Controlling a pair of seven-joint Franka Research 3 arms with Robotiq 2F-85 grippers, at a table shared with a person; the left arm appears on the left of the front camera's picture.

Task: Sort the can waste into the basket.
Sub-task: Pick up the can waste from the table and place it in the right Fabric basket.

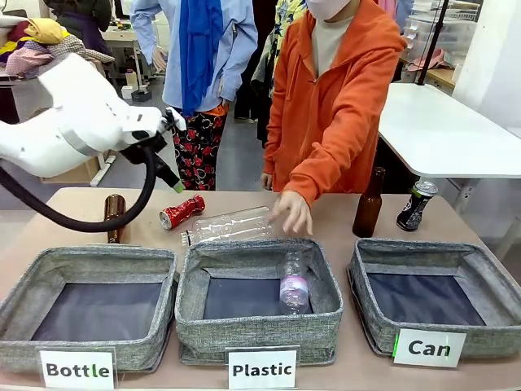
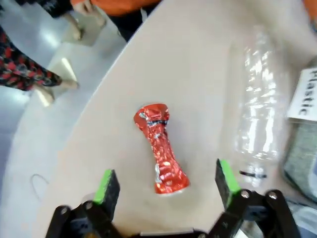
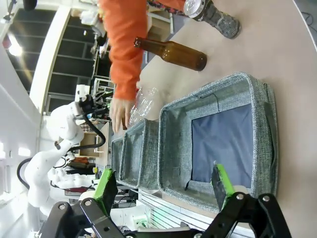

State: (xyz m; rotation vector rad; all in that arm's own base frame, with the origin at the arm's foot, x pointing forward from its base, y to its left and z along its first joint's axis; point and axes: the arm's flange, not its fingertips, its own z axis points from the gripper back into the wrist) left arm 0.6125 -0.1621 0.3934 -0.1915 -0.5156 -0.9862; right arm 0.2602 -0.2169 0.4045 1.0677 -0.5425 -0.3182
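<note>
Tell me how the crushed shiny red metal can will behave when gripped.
The crushed shiny red metal can looks thin-walled and probably empty, so it is likely light and apt to dent further in the open left gripper. Lying flat with a pinched waist, it seems unlikely to roll. Its glossy skin may slip a little.

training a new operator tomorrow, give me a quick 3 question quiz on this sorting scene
1. Fill in: the black can stands on the table beside a brown ____.
2. What lies on the table below the open left gripper? A) red crushed can B) black can C) paper cup
3. True or false: the basket labelled Can already holds a can.
Key: 1 bottle; 2 A; 3 false.
</note>
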